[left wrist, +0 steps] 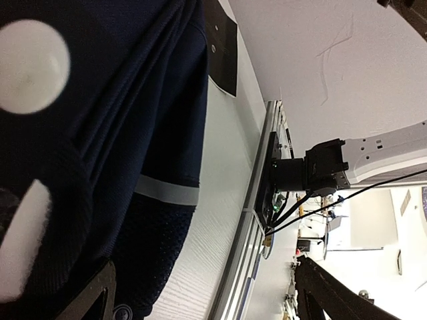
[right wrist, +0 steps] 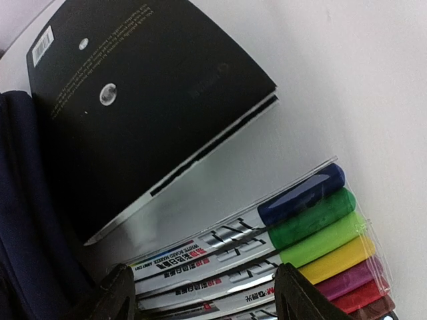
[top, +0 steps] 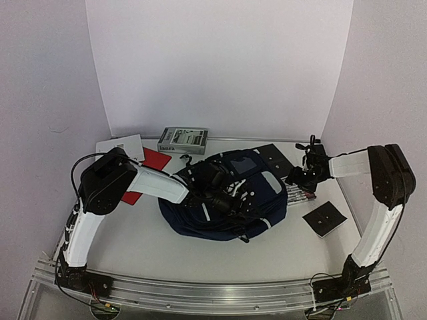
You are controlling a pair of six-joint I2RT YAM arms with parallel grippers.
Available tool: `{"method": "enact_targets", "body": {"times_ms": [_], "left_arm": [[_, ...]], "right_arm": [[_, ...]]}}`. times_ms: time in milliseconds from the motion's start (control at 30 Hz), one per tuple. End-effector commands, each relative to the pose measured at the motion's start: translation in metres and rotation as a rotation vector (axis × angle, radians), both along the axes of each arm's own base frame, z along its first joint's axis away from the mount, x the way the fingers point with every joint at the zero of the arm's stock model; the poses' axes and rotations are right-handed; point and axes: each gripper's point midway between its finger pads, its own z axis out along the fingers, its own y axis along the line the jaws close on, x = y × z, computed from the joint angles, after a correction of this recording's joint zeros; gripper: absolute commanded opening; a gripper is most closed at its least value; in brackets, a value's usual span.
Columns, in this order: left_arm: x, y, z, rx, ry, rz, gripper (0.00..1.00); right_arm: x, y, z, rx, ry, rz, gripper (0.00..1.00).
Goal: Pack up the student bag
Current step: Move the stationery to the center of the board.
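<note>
Left tool (left wrist: 203, 277) stood wide, fingers apart, low beside the navy fabric of the student bag (top: 230, 207), with nothing gripped. The bag lay slumped mid-counter (top: 200, 257), its white stripe showing. Behind its left side lay a white sheet (top: 120, 145), a red flat item (top: 152, 162) and a grey box (top: 182, 140). A black booklet (right wrist: 147, 113) lay just right of the bag. Right tool (right wrist: 208, 293) hung wide over the marker pack (right wrist: 313, 227), holding nothing. A second black booklet (top: 325, 219) lay apart, nearer the counter's front right.
</note>
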Motion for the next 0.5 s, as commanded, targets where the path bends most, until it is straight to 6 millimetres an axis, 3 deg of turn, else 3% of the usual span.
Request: {"method": "enact_targets", "body": {"times_ms": [0, 67, 167, 300, 467], "left_arm": [[0.065, 0.059, -0.037, 0.109, 0.048, 0.26, 0.93], [0.08, 0.078, -0.044, 0.127, 0.04, 0.316, 0.93], [0.096, 0.09, -0.04, 0.115, 0.018, 0.346, 0.93], [0.113, 0.09, -0.031, 0.092, -0.03, 0.354, 0.93], [0.135, 0.077, -0.018, 0.048, -0.08, 0.361, 0.93]], "right_arm": [[-0.076, -0.017, -0.041, -0.02, 0.27, -0.093, 0.69], [-0.09, -0.016, -0.043, 0.0, 0.298, -0.095, 0.69], [-0.112, -0.018, -0.049, -0.006, 0.341, -0.101, 0.68], [-0.138, -0.009, -0.051, 0.013, 0.374, -0.084, 0.68], [-0.166, 0.027, -0.045, 0.064, 0.393, -0.019, 0.68]]}}
